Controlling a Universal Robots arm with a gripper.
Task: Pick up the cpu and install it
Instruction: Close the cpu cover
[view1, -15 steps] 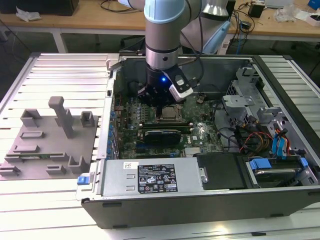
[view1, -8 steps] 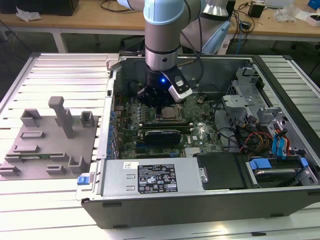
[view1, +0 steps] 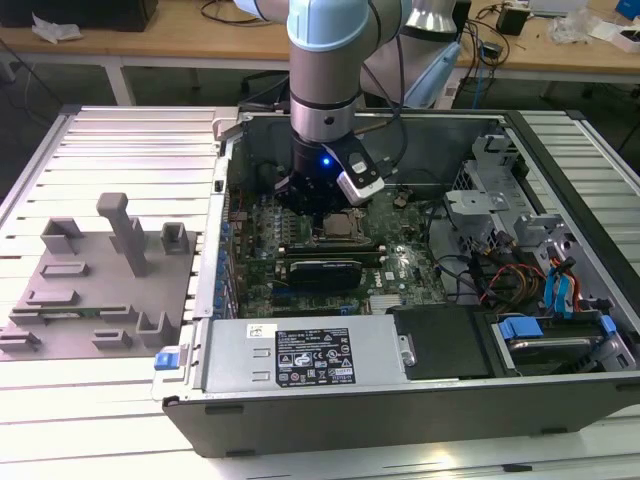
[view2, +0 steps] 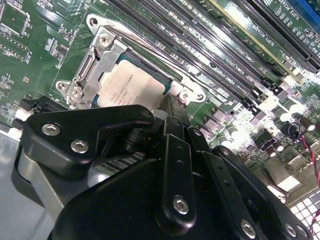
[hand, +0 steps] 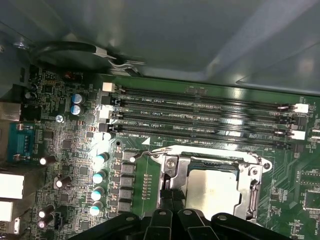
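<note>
While the cpu (view2: 132, 87) lies flat inside the socket frame (view2: 92, 65) mid-motherboard (hand: 75, 165), seating looks done; the tool (view2: 172, 115) hangs just over the socket's edge, shut on nothing; latching, I judge, remains unconfirmed.

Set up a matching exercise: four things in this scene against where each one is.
Things:
1. cpu
2. grey tray
3. gripper
4. silver labelled box

Places:
A. on the table, outside the case, at the exterior view's left
B. along the case wall nearest the exterior camera
C. within the metal socket frame on the green board
D. over the socket frame, inside the case

Pairs: 1-C, 2-A, 3-D, 4-B
</note>
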